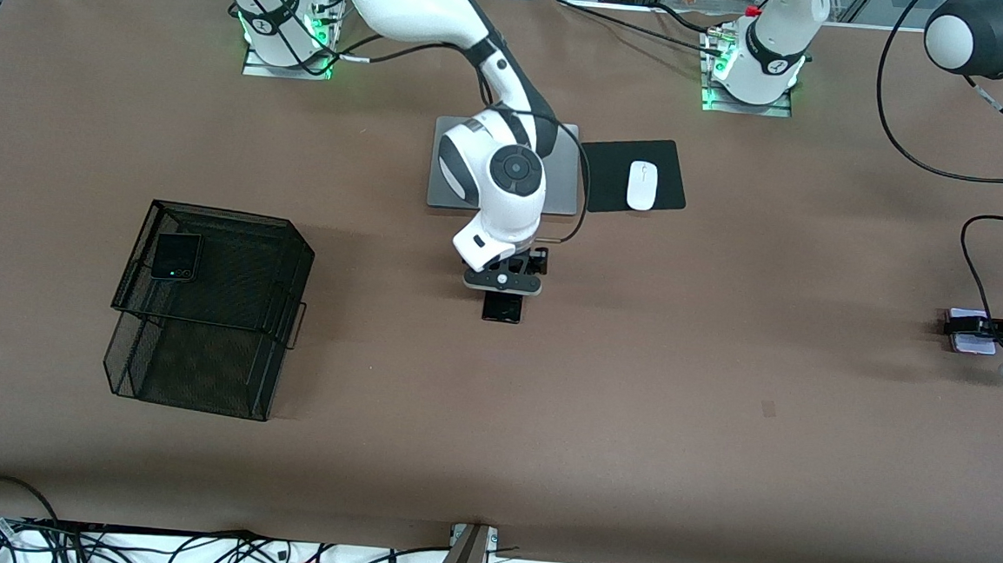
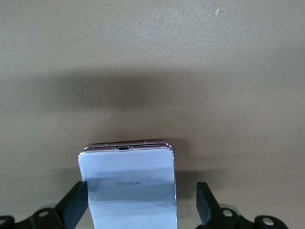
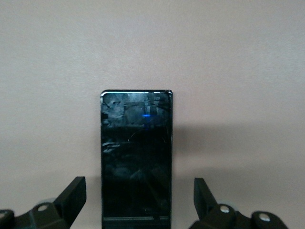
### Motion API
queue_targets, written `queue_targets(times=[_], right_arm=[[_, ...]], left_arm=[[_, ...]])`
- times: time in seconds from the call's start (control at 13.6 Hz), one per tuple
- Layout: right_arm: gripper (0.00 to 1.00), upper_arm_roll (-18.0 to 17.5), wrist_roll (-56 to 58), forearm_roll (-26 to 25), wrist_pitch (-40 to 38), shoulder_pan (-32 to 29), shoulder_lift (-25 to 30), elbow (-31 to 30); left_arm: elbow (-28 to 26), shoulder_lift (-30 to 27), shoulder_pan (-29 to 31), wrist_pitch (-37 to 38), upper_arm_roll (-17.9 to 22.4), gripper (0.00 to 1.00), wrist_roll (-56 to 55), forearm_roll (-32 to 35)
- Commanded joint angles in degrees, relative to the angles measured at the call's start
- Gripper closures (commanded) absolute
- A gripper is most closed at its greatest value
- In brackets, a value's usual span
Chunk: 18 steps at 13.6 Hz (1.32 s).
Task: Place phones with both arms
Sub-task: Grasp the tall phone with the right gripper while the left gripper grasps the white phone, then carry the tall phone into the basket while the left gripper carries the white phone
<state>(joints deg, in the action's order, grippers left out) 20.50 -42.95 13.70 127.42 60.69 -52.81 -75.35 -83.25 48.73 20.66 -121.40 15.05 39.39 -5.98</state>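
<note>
The long slim black phone (image 1: pixel 501 308) lies flat on the brown table near its middle. My right gripper (image 1: pixel 502 296) is low over it, open, with a finger on each side and a gap at both (image 3: pixel 138 202); the phone (image 3: pixel 136 157) fills the space between. The pale lavender-white phone (image 1: pixel 975 345) lies at the left arm's end of the table. My left gripper (image 1: pixel 971 328) is open astride it (image 2: pixel 141 205); one finger (image 2: pixel 76 202) is at the phone's (image 2: pixel 127 176) edge, the other stands apart. The small squarish black phone (image 1: pixel 176 256) lies on top of the mesh rack.
A black wire-mesh rack (image 1: pixel 203 324) stands toward the right arm's end of the table. A grey laptop (image 1: pixel 560 176) lies closed under the right arm, with a white mouse (image 1: pixel 641 186) on a black pad (image 1: pixel 608 179) beside it. Cables run along the near table edge.
</note>
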Motion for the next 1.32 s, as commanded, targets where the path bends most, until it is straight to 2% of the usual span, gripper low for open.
queue_targets(times=[0.0,0.37,0.44,0.51,0.59,0.66,0.73,0.81,0.95,1.25], right_arm=[[0.0,-0.81,-0.46,1.16,3.27,-0.3,-1.68,-0.06],[0.0,-1.51,-0.73,1.24,5.65,-0.31,-3.0,-0.15],[0.02,-1.6,-0.64,1.24,5.65,-0.39,-3.09,-0.24],[0.2,-1.52,-0.64,1.24,5.65,-0.39,-3.01,-0.59],[0.45,-1.51,-0.21,1.24,5.65,-0.39,-2.92,-0.76],[0.69,-1.51,-0.2,1.24,5.56,-0.39,-2.92,-0.85],[0.81,-1.51,0.32,1.16,5.56,-0.39,-2.74,-0.77],[0.92,-1.51,0.5,1.16,5.22,-0.48,-2.31,-0.68],[1.0,-1.17,0.5,1.16,2.42,-0.66,-0.12,-0.33],[1.0,1.99,2.34,1.07,-11.1,-1.53,9.89,-0.06]], left_arm=[[-0.33,0.39,1.05,-0.41,-0.46,0.0,1.83,-1.49],[-0.16,0.84,1.23,-0.41,-0.38,0.0,1.57,-1.58],[-0.07,0.75,1.23,-0.41,-0.38,0.11,1.57,-1.58],[0.11,0.75,1.14,-0.41,-0.38,0.38,1.66,-1.58],[0.11,0.49,1.14,0.02,-0.38,0.77,1.74,-1.4],[0.37,0.31,0.88,0.2,-0.38,0.8,1.75,-1.14],[0.55,0.14,0.53,0.29,-0.38,0.89,1.66,-0.7],[0.63,-0.12,0.09,0.38,-0.46,0.9,1.66,-0.7],[1.94,-1.35,-2.36,2.03,-0.46,0.9,1.22,-0.61],[10.9,-3.64,-8.42,19.5,-1.07,0.85,0.69,-0.79]])
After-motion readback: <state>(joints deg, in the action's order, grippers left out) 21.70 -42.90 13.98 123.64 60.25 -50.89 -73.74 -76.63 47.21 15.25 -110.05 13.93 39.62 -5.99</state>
